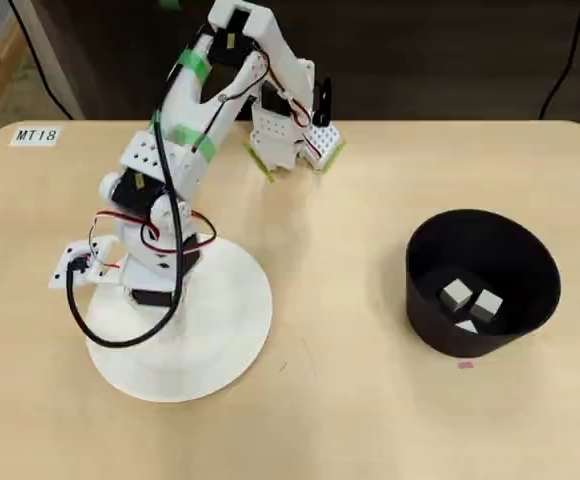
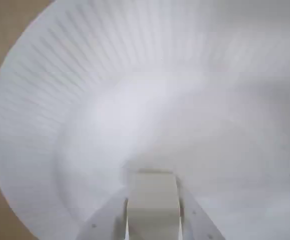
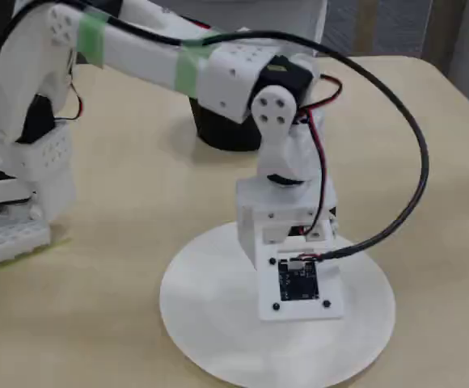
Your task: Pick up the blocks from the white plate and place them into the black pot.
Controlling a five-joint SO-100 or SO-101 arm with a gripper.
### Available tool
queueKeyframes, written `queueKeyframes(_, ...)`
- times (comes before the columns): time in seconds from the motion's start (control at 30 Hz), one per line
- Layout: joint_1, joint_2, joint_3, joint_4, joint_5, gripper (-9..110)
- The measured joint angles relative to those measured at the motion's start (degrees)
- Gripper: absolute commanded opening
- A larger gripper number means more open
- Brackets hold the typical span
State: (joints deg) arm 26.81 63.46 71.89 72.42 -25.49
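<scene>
The white plate (image 1: 232,330) lies on the table at the left in the overhead view. My arm reaches down over it. In the wrist view my gripper (image 2: 152,212) is shut on an off-white block (image 2: 152,192), with a white finger (image 2: 102,222) on each side, low over the plate (image 2: 135,90). No other block shows on the plate. The black pot (image 1: 530,255) stands at the right and holds three blocks: one (image 1: 457,293), a second (image 1: 488,306) and a third (image 1: 466,326) partly hidden by the wall. In the fixed view the wrist camera mount (image 3: 297,283) hides the gripper above the plate (image 3: 210,323).
The arm's white base (image 1: 290,140) stands at the table's far edge in the overhead view. A label reading MT18 (image 1: 36,135) is stuck at the far left corner. A black cable (image 1: 120,335) loops from the wrist over the plate. The pot (image 3: 218,133) stands behind the arm in the fixed view.
</scene>
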Motion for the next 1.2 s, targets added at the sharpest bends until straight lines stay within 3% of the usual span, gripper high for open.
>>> queueKeyframes(0.4,-4.0,8.5,-0.4,-3.3,-0.5,-2)
queueKeyframes(0.6,-18.3,22.5,-0.4,-7.6,1.8,-2)
queueKeyframes(0.9,-47.7,36.6,0.9,-7.7,6.7,-2)
queueKeyframes(1.2,-60.0,42.8,24.5,-15.6,13.4,-2)
